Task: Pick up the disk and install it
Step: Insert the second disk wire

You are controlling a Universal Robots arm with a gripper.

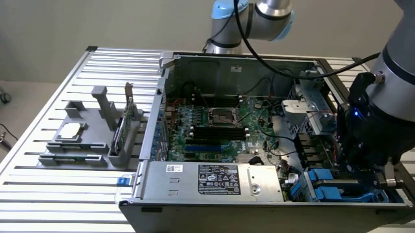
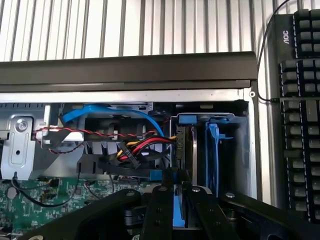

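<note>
In the wrist view my gripper (image 2: 178, 189) is shut on the disk (image 2: 179, 210), seen edge-on as a blue carrier strip between the two black fingers (image 2: 160, 205). The disk stands upright, and its far end reaches into the metal drive bay (image 2: 240, 150) at the corner of the open computer case (image 1: 162, 97). In the exterior view the gripper (image 1: 370, 182) is lowered into that corner of the case, at the exterior view's lower right, above blue carrier parts (image 1: 324, 189). Its fingertips are hidden there behind the wrist.
A second blue carrier (image 2: 214, 150) sits in the bay beside the held disk. Red, yellow and blue cables (image 2: 135, 147) crowd the space next to the bay. The motherboard (image 1: 214, 121) and power supply (image 1: 214, 179) occupy the case. A grey fixture (image 1: 77, 145) holds a chip and green card. A keyboard (image 2: 300, 110) lies outside.
</note>
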